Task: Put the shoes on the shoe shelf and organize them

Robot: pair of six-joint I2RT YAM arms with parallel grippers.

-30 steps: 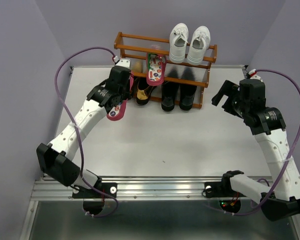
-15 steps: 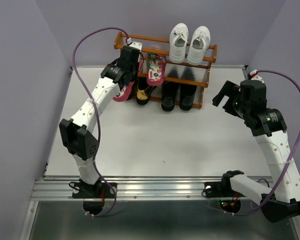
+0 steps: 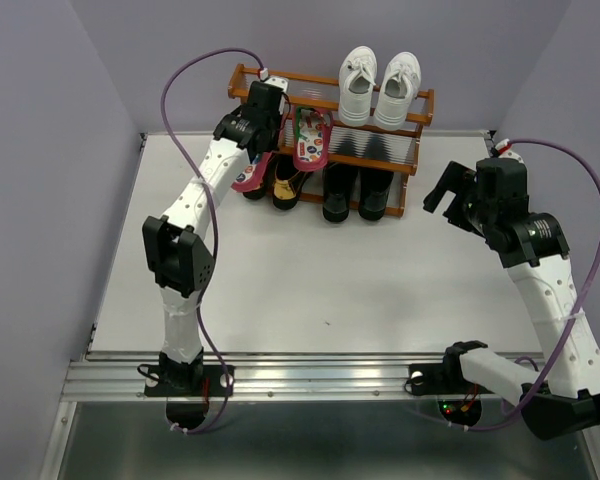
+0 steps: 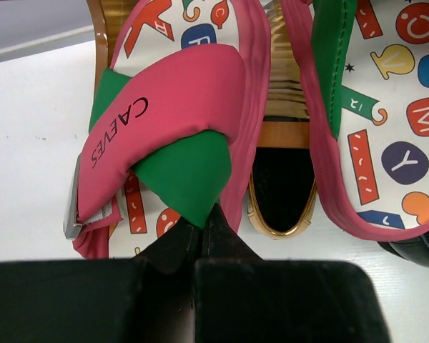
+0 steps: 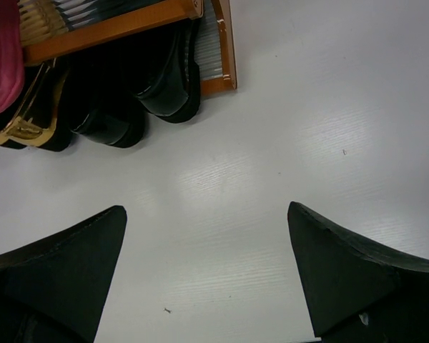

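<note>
My left gripper (image 3: 257,128) is shut on the green strap of a pink flip-flop (image 3: 250,176) and holds it tilted against the left end of the shoe shelf (image 3: 283,78). In the left wrist view the closed gripper (image 4: 202,214) pinches that flip-flop (image 4: 171,107) in front of a gold loafer (image 4: 282,230). The other flip-flop (image 3: 311,138) lies on the middle tier, and it also shows in the left wrist view (image 4: 393,136). White sneakers (image 3: 378,88) stand on the top tier at the right. Black boots (image 3: 357,192) and a gold loafer (image 3: 284,188) are on the bottom tier. My right gripper (image 3: 448,192) is open and empty.
The right wrist view shows the open right gripper (image 5: 207,214) over bare white table, with the boots (image 5: 150,86) and the shelf's right corner (image 5: 225,68) beyond it. The purple back wall stands close behind the shelf.
My left arm has reached forward, carrying the pink flip-flop closer to the shelf's left end. The right arm has barely moved.
</note>
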